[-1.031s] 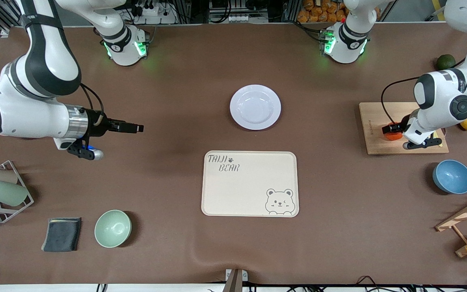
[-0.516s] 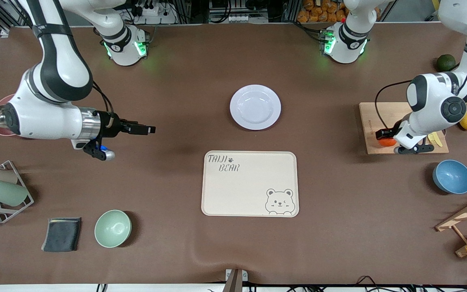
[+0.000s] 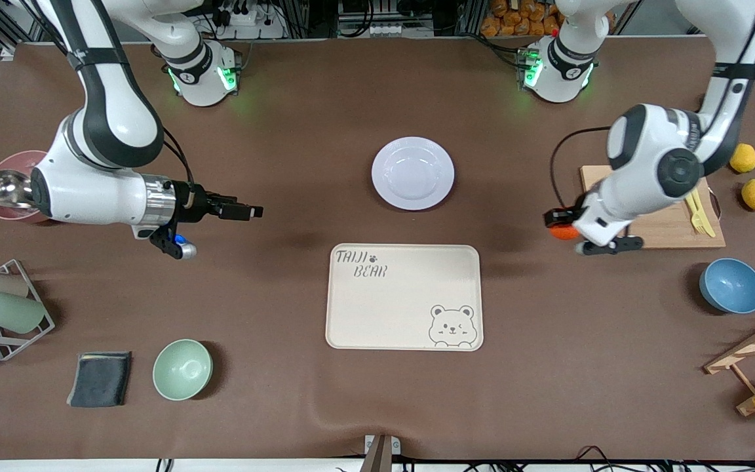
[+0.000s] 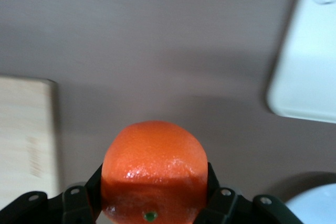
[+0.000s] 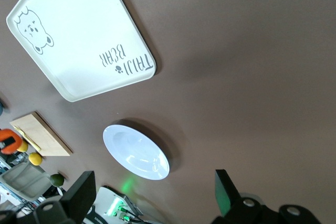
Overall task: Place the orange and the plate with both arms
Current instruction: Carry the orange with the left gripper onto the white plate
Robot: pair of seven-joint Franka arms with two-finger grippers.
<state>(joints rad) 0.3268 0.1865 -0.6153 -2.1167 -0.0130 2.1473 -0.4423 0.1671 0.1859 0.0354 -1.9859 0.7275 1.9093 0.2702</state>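
Left gripper point(image 3: 561, 224) is clamped on the orange point(image 3: 563, 231), held up over bare counter point(image 3: 286, 406) just off the cutting board point(image 3: 653, 226) edge, toward the tray point(image 3: 404, 296). Right gripper point(image 3: 246, 211) is spread wide with nothing in it, held over the counter at the right arm's end, between the pink bowl point(image 3: 14, 172) and the plate point(image 3: 412, 173). Tray is seen mid-counter, nearer the front camera than the plate; nothing is on either. Plate is well apart from both grippers. Green bowl point(image 3: 182, 369) is noted near the front edge, blue bowl just in front of the board, two lemons point(image 3: 750, 177) beside the board.
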